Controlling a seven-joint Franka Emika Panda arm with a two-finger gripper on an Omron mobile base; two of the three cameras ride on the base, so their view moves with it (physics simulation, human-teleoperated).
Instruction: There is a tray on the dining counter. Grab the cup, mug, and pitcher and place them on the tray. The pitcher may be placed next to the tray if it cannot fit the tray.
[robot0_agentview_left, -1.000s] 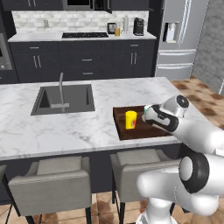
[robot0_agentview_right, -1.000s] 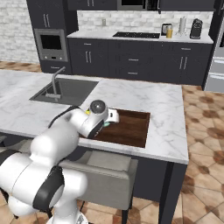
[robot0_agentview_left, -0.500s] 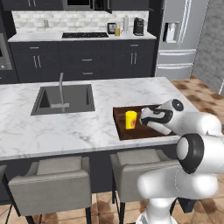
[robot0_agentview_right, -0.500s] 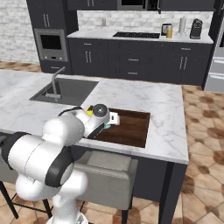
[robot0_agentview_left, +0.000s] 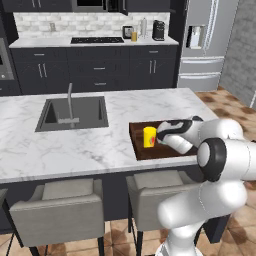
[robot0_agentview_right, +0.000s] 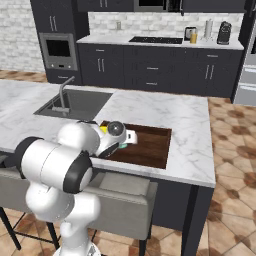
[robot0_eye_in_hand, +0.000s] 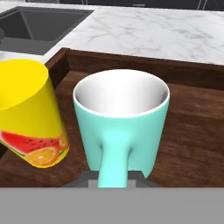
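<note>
- One counter (robot0_agentview_left: 90, 145), white marble, with one sink (robot0_agentview_left: 75, 112) sunk in its left part; the tray sits near the counter's front edge, to the right of the sink.
- Stools stand tucked under the counter's front edge.
- One arm (robot0_agentview_left: 220, 165) bends over the counter from the front, its forearm lying across the tray's front part.
- One tray (robot0_agentview_right: 152, 142), dark brown wood with a low rim. In the right base view its right half and far strip are bare, so there is open room beside the vessels; bare marble lies between its far rim and the counter's back edge.
- One pitcher (robot0_agentview_left: 134, 35), amber, far off on the back worktop by the stove, beside dark appliances, well apart from the tray.
- One cup (robot0_eye_in_hand: 28, 116), yellow with a fruit print, upright on the tray near its left rim; in the hand view it stands just beside the mug, a narrow gap between them.
- One mug (robot0_eye_in_hand: 121, 124), teal with a white inside, upright, its handle turned toward the hand camera. It is over the tray; I cannot tell whether its base rests on the wood.
- One gripper (robot0_eye_in_hand: 111, 179): the mug's handle runs down between the dark fingertips at the bottom of the hand view. Whether the jaws pinch it cannot be told.
</note>
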